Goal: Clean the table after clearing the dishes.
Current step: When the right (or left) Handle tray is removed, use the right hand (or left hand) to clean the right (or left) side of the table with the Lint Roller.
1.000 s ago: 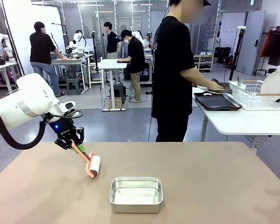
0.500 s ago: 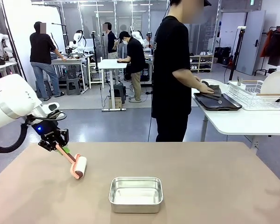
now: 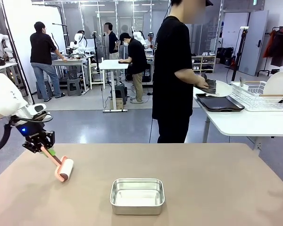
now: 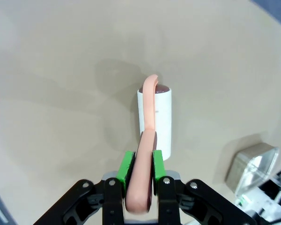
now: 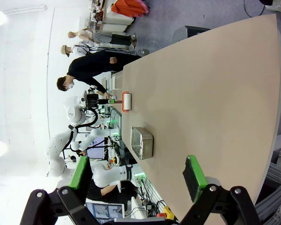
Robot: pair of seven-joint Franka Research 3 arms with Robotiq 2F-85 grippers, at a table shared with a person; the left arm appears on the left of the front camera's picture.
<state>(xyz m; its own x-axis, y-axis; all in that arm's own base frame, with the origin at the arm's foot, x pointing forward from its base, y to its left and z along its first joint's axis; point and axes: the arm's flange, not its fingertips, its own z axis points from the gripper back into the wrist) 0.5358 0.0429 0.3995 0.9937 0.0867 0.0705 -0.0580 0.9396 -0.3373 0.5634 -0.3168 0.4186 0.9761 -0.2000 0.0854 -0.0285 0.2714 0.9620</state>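
**Roller sweeping left across the table**

Since a second ago the left gripper has dragged the white lint roller with the salmon-pink handle further toward the left edge of the matte tan-brown table. Dishes look cleared, so this is the wiping step. Green pads pinch the handle, arm low, roller on the surface. Next move probably needs a return stroke, dodging the small steel pan. Right gripper hangs spread wide.

The left arm is a rounded white shell with a black cable looping at its wrist and a blue light. Both black grippers, left gripper and right gripper, carry bright green pads.
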